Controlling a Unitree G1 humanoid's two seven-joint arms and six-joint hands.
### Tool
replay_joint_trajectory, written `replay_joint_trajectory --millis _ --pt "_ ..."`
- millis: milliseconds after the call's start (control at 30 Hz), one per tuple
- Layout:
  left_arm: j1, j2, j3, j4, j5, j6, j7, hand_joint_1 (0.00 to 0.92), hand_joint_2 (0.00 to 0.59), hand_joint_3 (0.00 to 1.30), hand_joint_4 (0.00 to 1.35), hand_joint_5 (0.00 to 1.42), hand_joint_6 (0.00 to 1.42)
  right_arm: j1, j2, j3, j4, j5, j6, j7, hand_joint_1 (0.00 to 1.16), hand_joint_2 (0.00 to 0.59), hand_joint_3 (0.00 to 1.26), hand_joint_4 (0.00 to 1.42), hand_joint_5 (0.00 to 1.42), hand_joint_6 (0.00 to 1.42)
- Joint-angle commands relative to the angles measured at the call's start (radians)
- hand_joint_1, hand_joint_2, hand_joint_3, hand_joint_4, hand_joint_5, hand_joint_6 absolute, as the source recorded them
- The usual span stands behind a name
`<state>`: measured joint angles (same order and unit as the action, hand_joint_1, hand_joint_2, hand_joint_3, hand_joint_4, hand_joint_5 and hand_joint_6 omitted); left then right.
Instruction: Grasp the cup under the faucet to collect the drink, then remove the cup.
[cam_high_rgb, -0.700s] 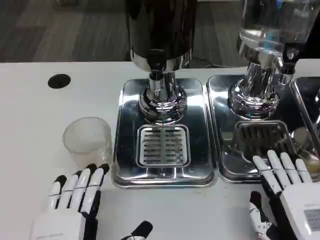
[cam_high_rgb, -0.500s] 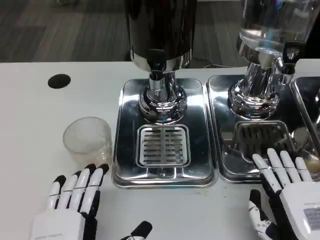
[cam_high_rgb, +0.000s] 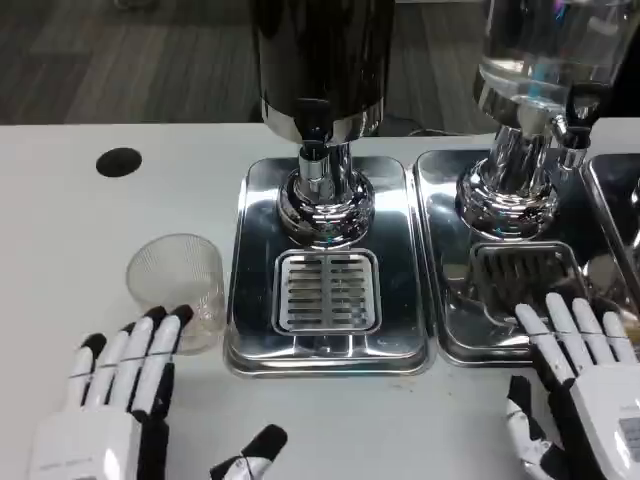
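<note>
One clear ribbed cup (cam_high_rgb: 177, 285) stands upright on the white counter (cam_high_rgb: 60, 230), just left of the steel drip tray (cam_high_rgb: 395, 330) and not under the faucet (cam_high_rgb: 313, 150). The cup's right side lies close to the tray's raised left edge; to its left and behind it the counter is bare as far as a round black hole (cam_high_rgb: 118, 162) near the back.

The left robot hand (cam_high_rgb: 115, 395) lies in front of the cup, fingers stretched forward and slightly apart, holding nothing; its dark fingertips (cam_high_rgb: 170, 318) reach the cup's near wall, though whether they touch it cannot be told. Its thumb points right across the open counter in front of the tray.

The slotted grate (cam_high_rgb: 327, 291) under the dark dispenser (cam_high_rgb: 320, 60) carries nothing, leaving room below the faucet.

A second tray (cam_high_rgb: 440, 250) adjoins the first on the right, under a clear-tanked dispenser (cam_high_rgb: 545, 60). The right robot hand (cam_high_rgb: 585, 385) rests over that tray's near edge, fingers extended and spread, empty.
</note>
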<state>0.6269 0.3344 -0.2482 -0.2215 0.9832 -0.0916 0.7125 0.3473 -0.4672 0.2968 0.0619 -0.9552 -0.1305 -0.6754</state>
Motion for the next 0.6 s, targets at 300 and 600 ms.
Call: replay_joint_trajectory --millis 300,600 --pt "-0.023 -0.017 0.121 -0.142 -0.073 -0.004 -0.078 0.0 0.013 0.03 0.0 0.03 0.01 0.038 0.012 -0.037 -0.054 0.014 0.0 -0.01 0.23 0.584 0.11 0.0 0.0 0.0" --pt "-0.158 0.003 0.243 -0.139 -0.157 0.074 -0.301 0.0 0.013 0.0 0.0 0.0 0.0 0.063 0.013 -0.056 -0.126 0.001 0.036 0.039 0.24 0.578 0.11 0.0 0.0 0.0"
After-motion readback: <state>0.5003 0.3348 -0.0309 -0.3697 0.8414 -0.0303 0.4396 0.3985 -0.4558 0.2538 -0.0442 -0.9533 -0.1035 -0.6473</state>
